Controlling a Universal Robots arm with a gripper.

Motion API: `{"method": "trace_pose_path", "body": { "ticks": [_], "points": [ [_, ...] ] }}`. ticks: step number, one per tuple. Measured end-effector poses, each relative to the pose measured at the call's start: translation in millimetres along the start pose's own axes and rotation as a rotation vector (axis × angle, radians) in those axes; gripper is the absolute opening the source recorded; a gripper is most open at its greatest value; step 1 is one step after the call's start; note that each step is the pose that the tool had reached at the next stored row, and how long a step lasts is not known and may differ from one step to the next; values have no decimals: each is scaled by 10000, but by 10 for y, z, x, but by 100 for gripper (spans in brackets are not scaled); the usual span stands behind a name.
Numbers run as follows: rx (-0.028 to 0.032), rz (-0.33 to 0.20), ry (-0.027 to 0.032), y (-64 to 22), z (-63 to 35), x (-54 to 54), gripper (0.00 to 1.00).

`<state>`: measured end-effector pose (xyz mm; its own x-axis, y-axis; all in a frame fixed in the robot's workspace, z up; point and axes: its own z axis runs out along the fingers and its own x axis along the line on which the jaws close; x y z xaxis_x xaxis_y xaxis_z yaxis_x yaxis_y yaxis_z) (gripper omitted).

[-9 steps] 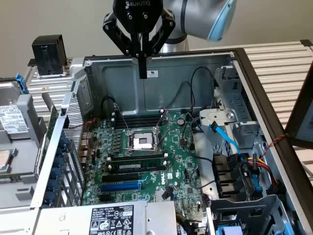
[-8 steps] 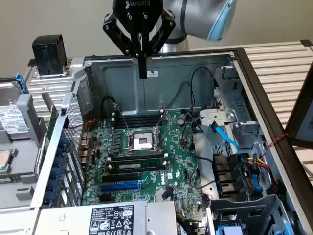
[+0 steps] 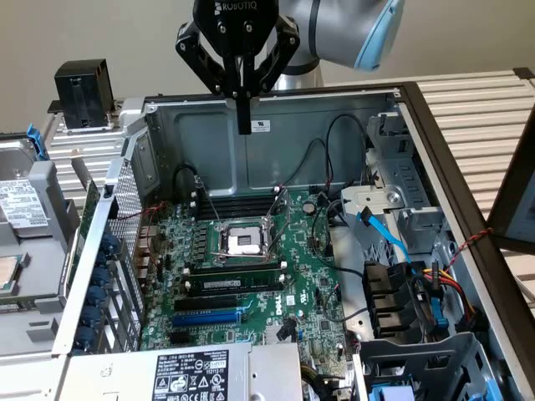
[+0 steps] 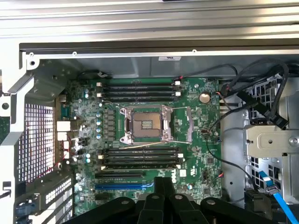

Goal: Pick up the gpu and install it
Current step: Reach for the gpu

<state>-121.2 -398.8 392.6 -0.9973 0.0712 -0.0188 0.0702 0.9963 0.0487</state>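
My gripper [image 3: 244, 124] hangs shut and empty above the back of the open computer case [image 3: 276, 100], high over the motherboard [image 3: 251, 280]. In the wrist view its closed fingers [image 4: 163, 186] sit over the board's [image 4: 196, 154] front edge, near the blue expansion slot [image 4: 124, 185]. That slot [image 3: 209, 317] and the black ones beside it hold no card. A green board edge [image 3: 84, 230] stands just outside the case's perforated wall, on the exterior view's left. I cannot tell whether it is the gpu.
An open CPU socket [image 3: 247, 242] sits mid-board between rows of memory slots. A grey power supply [image 3: 192, 372] with a black label borders the front. Drive cage and cables [image 3: 401, 276] crowd the exterior view's right. A black block [image 3: 81, 92] and a grey box [image 3: 21, 217] lie outside, left.
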Motion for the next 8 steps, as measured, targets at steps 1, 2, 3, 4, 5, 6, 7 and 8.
{"method": "trace_pose_path", "body": {
  "ticks": [1, 2, 3, 4, 5, 6, 7, 8],
  "points": [
    [1, 0, 0, 0, 0, 0, 11],
    [0, 1, 0, 0, 0, 0, 11],
    [-1, 1, 0, 0, 0, 2, 11],
    [-2, 0, -1, -1, 1, 16, 11],
    [-1, -1, -1, -3, 0, 45, 11],
    [0, 0, 0, -6, -2, 91, 11],
    [-1, 1, -1, -10, -2, 138, 11],
    [-1, 1, 0, -13, -3, 184, 11]
  ]
}}
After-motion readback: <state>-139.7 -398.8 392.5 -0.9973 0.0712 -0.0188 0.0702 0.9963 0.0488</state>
